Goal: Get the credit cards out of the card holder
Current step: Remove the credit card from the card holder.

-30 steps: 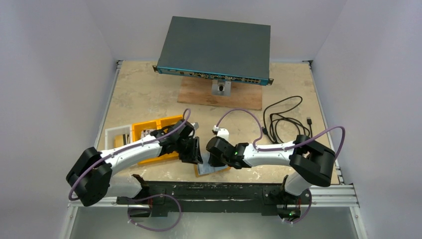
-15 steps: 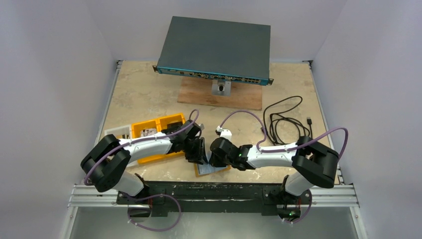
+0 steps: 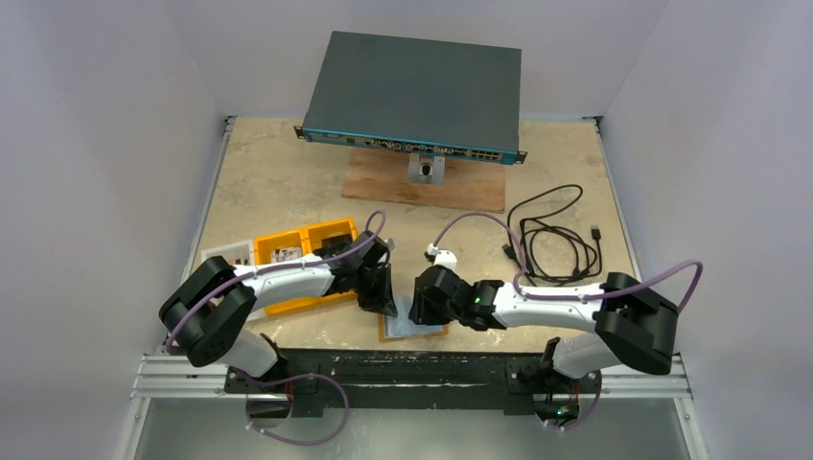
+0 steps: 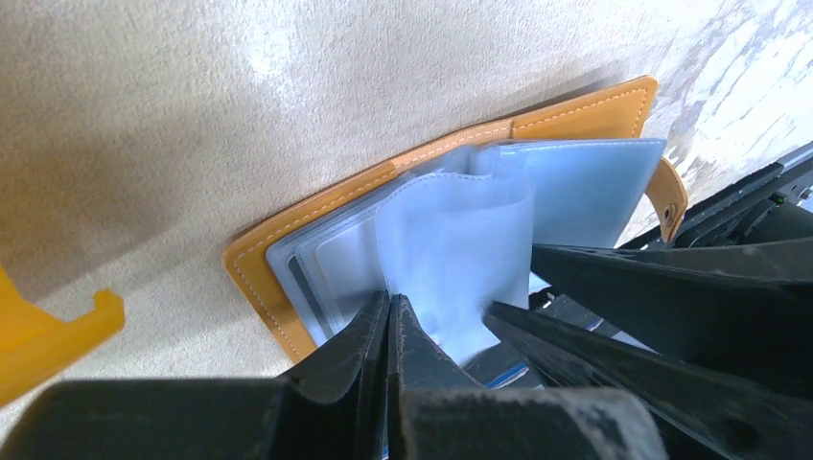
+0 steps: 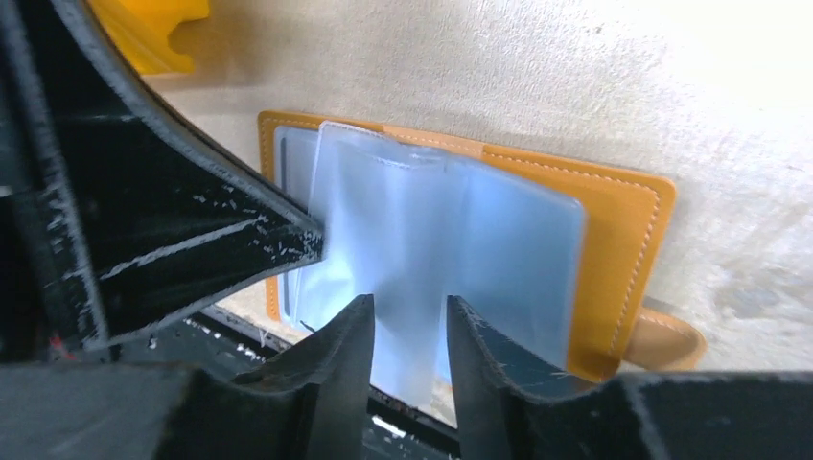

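The tan-orange card holder lies open at the table's near edge, its clear sleeves fanned up. Credit cards show only dimly as grey edges inside the sleeves. My left gripper is shut, pinching the left edge of one raised sleeve; in the right wrist view its fingertips meet that sleeve's edge. My right gripper stands open at the card holder, one finger on each side of the raised sleeve's near edge. In the top view both grippers, left and right, crowd over it.
A yellow-orange compartment tray sits just left of the left gripper, with white packets inside it. A network switch rests on a wooden board at the back. A coiled black cable lies at right.
The left arm reached right to the card holder and its jaws closed on a sleeve edge. The right gripper's jaws opened and it shifted slightly right.
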### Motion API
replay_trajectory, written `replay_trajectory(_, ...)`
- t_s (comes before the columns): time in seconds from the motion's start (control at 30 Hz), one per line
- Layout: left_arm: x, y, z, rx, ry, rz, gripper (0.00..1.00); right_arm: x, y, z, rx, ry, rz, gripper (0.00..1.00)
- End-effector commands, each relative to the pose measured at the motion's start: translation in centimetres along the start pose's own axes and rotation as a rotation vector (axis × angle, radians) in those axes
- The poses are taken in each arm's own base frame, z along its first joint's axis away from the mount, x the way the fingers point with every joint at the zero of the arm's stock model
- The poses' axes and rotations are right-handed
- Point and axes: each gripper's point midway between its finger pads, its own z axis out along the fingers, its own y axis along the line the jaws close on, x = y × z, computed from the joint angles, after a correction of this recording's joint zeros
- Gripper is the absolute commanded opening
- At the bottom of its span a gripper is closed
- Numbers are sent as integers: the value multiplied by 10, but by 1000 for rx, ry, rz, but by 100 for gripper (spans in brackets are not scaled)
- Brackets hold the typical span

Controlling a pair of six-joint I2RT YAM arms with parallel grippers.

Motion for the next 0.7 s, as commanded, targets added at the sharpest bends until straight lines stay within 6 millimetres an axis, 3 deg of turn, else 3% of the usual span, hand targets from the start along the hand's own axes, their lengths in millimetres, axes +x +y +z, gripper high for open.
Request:
replay_trajectory(0.0,-9,-14,-10,31,-43,28,0,-18,5,-22,-8,-56,-10,37)
replay_trajectory(0.13,-9,-23,-16,66,-43,48,0,-28,11,-34,-19,-86,-12,44)
replay_trajectory(0.37,-8,-48,-23,146,-40,73,5,-36,7,-46,1,-115,-6,45)
replay_trajectory(0.67,-11,-78,-15,183,-9,97,10,-45,-3,-68,6,-173,36,48)
